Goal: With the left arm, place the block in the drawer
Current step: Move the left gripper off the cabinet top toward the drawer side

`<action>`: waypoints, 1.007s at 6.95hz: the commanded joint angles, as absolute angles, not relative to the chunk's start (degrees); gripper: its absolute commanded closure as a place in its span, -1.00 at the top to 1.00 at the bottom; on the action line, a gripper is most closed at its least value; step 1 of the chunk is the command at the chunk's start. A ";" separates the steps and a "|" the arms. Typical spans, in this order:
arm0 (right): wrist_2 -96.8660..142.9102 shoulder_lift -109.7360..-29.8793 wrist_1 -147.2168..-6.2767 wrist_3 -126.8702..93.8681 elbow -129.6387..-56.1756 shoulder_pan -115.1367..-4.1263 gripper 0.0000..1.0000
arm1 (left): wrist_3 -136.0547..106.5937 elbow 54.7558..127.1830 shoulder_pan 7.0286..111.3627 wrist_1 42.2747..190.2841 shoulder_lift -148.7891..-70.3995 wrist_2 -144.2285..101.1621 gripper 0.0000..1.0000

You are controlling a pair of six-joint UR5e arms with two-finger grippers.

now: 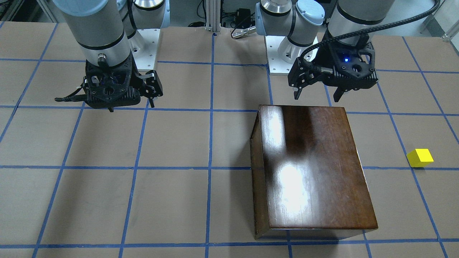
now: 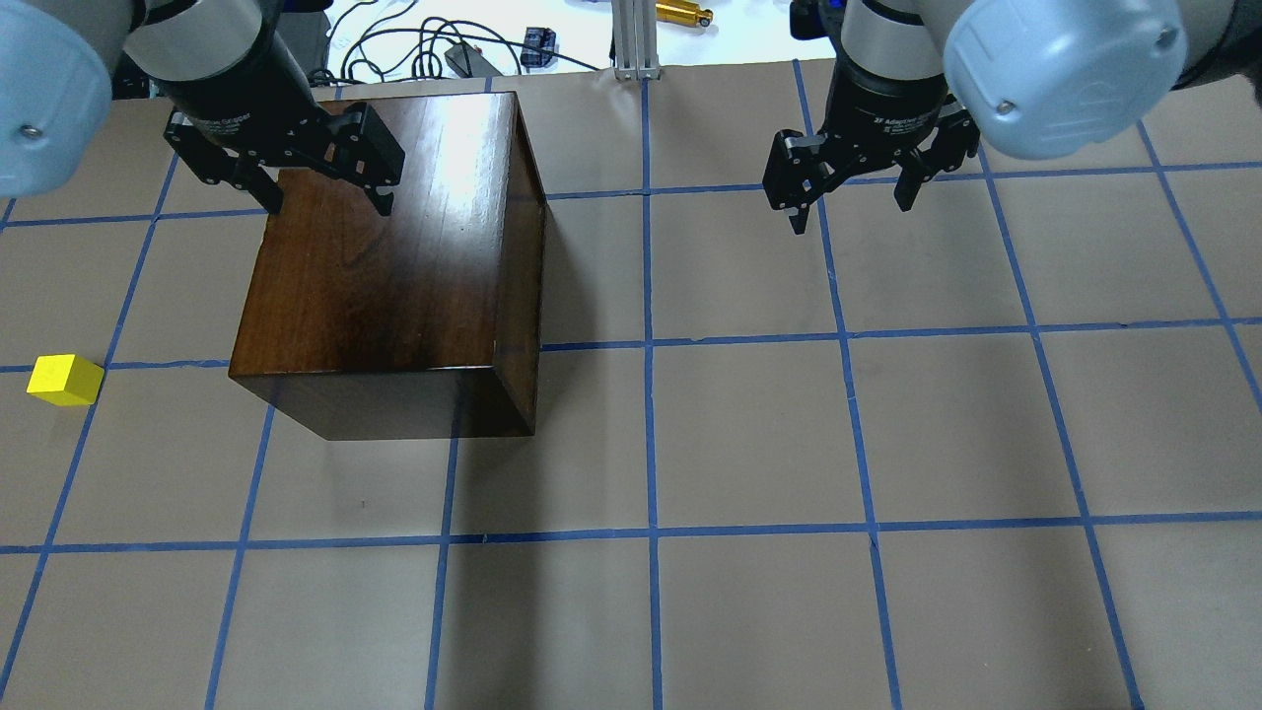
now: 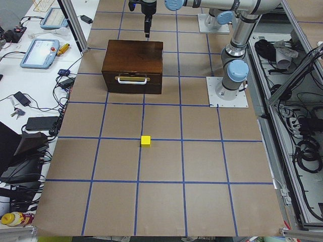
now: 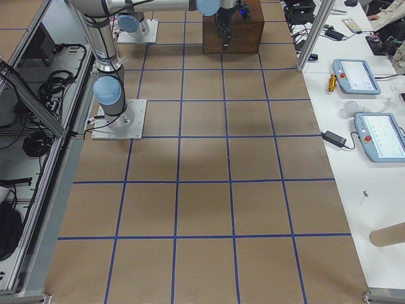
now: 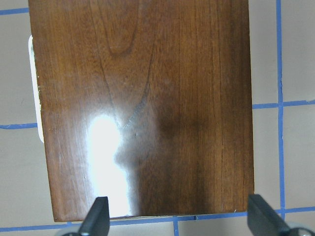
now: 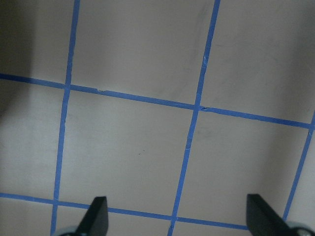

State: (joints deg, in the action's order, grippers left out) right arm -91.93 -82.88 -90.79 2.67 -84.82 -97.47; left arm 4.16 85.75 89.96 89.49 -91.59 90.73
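Spanning every view, the brown table (image 2: 749, 611) is carrying a grid of blue tape (image 2: 648, 296).

Box (image 2: 394, 266): glossy dark wood, sitting on the robot's left half of the table. Its top is catching a bright glare.

Drawer (image 3: 132, 80): its dark front panel is facing the table's left end and looking flush with the box. A pale handle (image 3: 131, 79) is lying across the panel.

Left arm (image 1: 353, 18): reaching out above the box with a ribbed black cable looping to its wrist and a blue light glowing on the gripper body.

Left gripper (image 2: 329, 207): hanging over the box top near its far edge and pointing down. Its fingers (image 5: 96, 219) are standing spread wide and holding nothing.

Right gripper (image 2: 850, 215): hovering above bare table well apart from the box. Its jaws are also standing spread and gripping nothing.

Block (image 2: 65, 380): small yellow cube, resting on the table on a tape line. It is lying well apart from the box, out past the drawer front toward the table's left end. Neither gripper is touching it.
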 commanded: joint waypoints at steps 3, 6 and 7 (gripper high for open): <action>-91.93 -82.88 -90.79 2.72 -84.81 -97.47 1.00 | 12.37 85.78 79.75 92.09 -89.74 90.70 1.00; -91.93 -82.88 -90.79 2.64 -84.81 -97.47 1.00 | 21.31 85.78 65.79 93.08 -90.26 90.88 1.00; -91.93 -82.88 -90.79 2.64 -84.81 -97.47 1.00 | 25.36 85.26 61.04 92.99 -91.74 90.79 1.00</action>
State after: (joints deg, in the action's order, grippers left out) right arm -91.93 -82.88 -90.79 2.66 -84.82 -97.47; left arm 20.52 85.66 66.83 92.99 -90.43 90.84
